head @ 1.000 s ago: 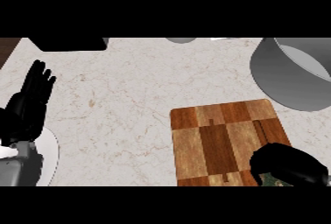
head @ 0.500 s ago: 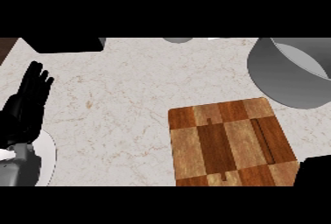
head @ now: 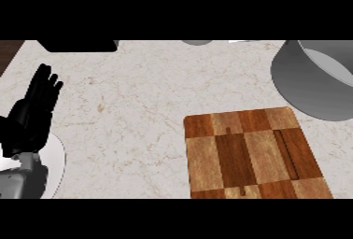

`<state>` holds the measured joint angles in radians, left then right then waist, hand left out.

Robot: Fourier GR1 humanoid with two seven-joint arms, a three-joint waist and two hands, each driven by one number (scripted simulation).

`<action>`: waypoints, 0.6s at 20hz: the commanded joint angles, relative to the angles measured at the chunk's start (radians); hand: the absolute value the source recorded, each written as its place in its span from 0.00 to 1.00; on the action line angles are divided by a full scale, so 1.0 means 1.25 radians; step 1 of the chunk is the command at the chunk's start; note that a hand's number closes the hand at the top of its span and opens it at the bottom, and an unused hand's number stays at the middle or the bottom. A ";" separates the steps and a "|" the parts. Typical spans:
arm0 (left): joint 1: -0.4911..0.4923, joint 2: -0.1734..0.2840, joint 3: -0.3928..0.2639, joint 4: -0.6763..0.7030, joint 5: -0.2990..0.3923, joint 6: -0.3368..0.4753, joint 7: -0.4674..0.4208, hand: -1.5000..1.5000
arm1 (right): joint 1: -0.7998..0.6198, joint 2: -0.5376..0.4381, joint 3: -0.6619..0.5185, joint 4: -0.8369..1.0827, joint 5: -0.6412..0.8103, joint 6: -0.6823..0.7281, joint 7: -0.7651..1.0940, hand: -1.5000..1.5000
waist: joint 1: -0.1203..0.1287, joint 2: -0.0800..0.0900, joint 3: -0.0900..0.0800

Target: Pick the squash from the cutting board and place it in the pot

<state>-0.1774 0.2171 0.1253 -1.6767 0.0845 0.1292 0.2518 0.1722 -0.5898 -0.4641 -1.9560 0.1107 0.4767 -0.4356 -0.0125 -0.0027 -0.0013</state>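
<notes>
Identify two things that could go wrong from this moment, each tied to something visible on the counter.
1. The squash and the right hand are both out of view, and the cutting board is bare, so whether the squash is held cannot be checked.
2. The grey pot is cut off by the right edge, so a drop might miss its opening.
The left robot hand rests open at the left edge.

A pale marble-patterned counter (head: 144,102) with fine tan and grey veins fills nearly the whole view, evenly lit. At the far left corner a strip of dark brown surface (head: 10,50) shows past its edge. Along the far edge sits a black block (head: 77,45), and further right a small grey rounded shape (head: 197,42), cut off by the view. A white rounded patch (head: 55,161) lies at the near left edge of the counter.
</notes>
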 commanded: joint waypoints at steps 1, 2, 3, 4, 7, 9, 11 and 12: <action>0.000 -0.012 -0.005 0.036 0.004 -0.018 -0.035 0.50 | -0.116 -0.041 -0.057 0.128 -0.052 0.014 0.052 1.00 | 0.013 0.004 0.001; -0.014 -0.011 -0.013 0.027 -0.022 0.002 -0.018 0.50 | -0.121 -0.066 -0.092 0.120 -0.089 0.040 0.088 1.00 | 0.010 0.003 0.001; -0.003 -0.008 -0.006 0.004 -0.012 0.001 -0.006 0.50 | -0.178 -0.084 -0.072 0.158 -0.082 0.027 0.138 1.00 | 0.017 0.003 0.001; -0.036 0.012 0.022 0.041 0.021 -0.028 -0.005 0.50 | -0.165 -0.080 -0.082 0.223 -0.073 0.038 0.072 1.00 | 0.013 0.004 0.001; -0.027 -0.026 -0.013 0.051 -0.018 0.000 -0.029 0.50 | -0.275 -0.109 -0.049 0.303 -0.090 0.045 0.127 1.00 | 0.017 0.004 0.001; 0.036 -0.031 -0.028 -0.014 -0.023 -0.006 -0.024 0.50 | -0.315 -0.121 -0.026 0.399 -0.026 0.025 0.070 1.00 | 0.024 0.004 0.001; -0.036 -0.003 0.017 0.068 0.005 -0.029 -0.046 0.50 | -0.375 -0.125 0.001 0.474 -0.042 0.040 0.096 1.00 | 0.023 0.006 0.001; -0.033 -0.036 -0.029 0.032 -0.033 0.008 -0.020 0.50 | -0.391 -0.108 0.030 0.514 -0.007 0.021 0.074 1.00 | 0.026 0.006 0.002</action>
<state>-0.2045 0.1957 0.1144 -1.6358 0.0678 0.1190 0.2239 -0.2101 -0.7194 -0.4817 -1.4938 0.0540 0.5162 -0.3151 0.0121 0.0027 -0.0002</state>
